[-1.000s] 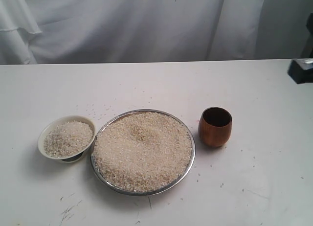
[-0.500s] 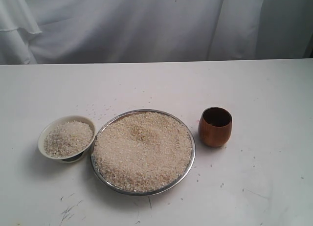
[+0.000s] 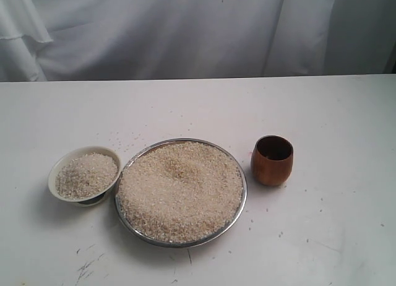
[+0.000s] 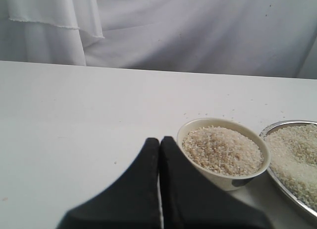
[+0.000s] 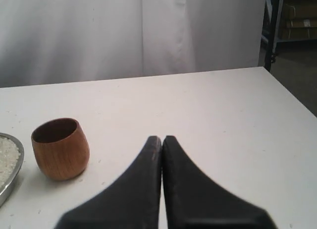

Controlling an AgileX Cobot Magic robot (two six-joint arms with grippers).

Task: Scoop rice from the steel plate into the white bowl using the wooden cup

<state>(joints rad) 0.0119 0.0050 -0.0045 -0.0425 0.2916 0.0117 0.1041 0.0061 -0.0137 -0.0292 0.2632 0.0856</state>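
1. The dark piece of the right arm that was showing a second ago at the far right edge of the exterior view is no longer appearing there. Only the white table (image 3: 334,112) and the white cloth backdrop (image 3: 185,32) are showing at that edge now
2. I am reading this as the right arm pulling back out of the working area and leaving the cup unattended. Either one scooping cycle is finishing or the next is not yet starting
3. The right gripper (image 5: 162,138) is holding its two black fingers pressed together on nothing, and the left gripper (image 4: 159,139) is doing the same
4. The small rounded reddish-brown wooden cup (image 5: 60,148) is standing on the table ahead of the right gripper's tips, off towards the plate side and clearly apart from them
5. The cup is sitting upright with its long axis running vertically and its dark mouth facing straight up, so a grasp is likely needing a sideways approach to its wall
6. The large round shiny steel plate (image 3: 245,193) is carrying a full heap of beige raw rice (image 3: 180,190)
7. The small cream-white ceramic bowl (image 3: 52,176) is sitting just ahead of the left gripper's tips, already holding rice close to its rim
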